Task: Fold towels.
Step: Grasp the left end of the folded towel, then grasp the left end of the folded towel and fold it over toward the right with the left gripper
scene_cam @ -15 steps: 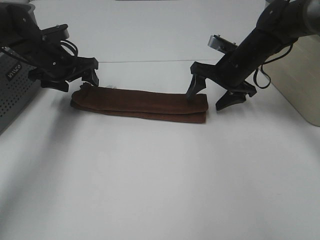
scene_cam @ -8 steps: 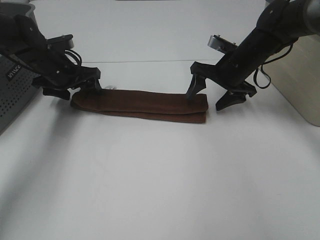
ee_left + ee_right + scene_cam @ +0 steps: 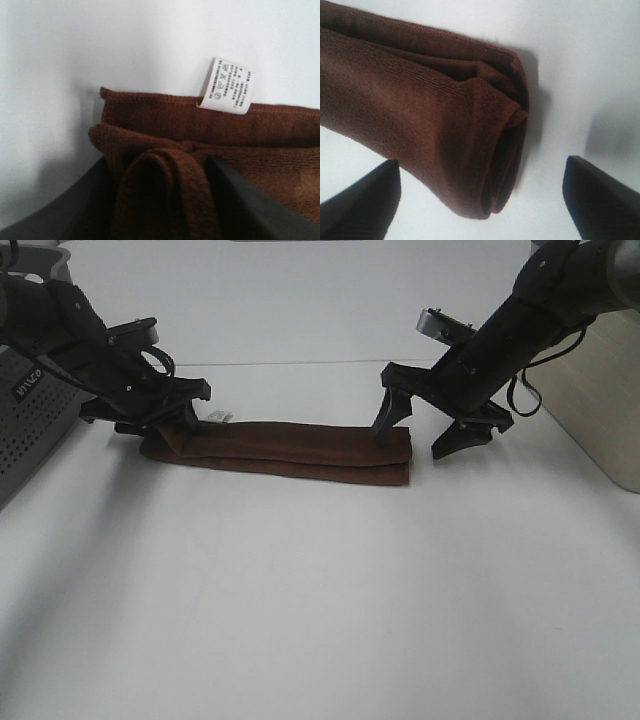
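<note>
Exterior high: left claw (image 3: 172,426) tight on tagged end of towel (image 3: 290,448), right claw (image 3: 415,441) wide open astride other end.

Folded end of the towel (image 3: 420,110), filling the upper left and centre of the frame, its layers curled at the edge. Gripper (image 3: 480,165) spread wide: one finger (image 3: 360,200) lower left, the other lower right over the white table (image 3: 580,60).
</note>
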`<action>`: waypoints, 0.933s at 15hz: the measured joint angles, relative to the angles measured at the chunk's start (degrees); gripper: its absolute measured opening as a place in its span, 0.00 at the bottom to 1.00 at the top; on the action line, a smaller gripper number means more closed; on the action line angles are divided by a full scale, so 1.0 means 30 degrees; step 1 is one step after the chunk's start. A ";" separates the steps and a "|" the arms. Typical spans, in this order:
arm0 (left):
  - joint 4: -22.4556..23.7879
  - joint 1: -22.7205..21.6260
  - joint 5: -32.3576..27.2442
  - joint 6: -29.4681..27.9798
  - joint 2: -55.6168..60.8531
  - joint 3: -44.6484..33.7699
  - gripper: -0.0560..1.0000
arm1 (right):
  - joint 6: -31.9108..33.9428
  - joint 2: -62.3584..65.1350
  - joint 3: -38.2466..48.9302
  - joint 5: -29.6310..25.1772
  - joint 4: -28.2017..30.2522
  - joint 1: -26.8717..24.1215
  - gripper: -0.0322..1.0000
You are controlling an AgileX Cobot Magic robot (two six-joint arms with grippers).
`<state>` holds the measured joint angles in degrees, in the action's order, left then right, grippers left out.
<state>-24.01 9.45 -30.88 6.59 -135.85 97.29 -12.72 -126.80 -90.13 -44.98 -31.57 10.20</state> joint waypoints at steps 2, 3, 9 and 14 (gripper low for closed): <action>-0.0115 0.0000 -0.0191 0.0000 -0.0038 0.0019 0.28 | 0.0000 0.0000 0.0000 0.0076 0.0000 0.0000 0.83; -0.0134 0.0000 -0.0210 0.0000 -0.0038 0.0019 0.18 | 0.0000 0.0000 0.0000 0.0095 0.0000 0.0000 0.83; 0.4431 0.0000 -0.3037 -0.1776 0.1910 0.0267 0.17 | 0.0000 0.0000 0.0000 -0.0191 0.0000 0.0000 0.83; 0.7066 0.0325 -0.8079 -0.4526 0.3075 0.4087 0.17 | 0.0000 0.0000 0.0000 -0.1776 -0.0019 0.0000 0.83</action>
<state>-2.81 10.43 -55.12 -6.99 -126.62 109.55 -12.72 -126.80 -90.13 -50.31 -31.63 10.20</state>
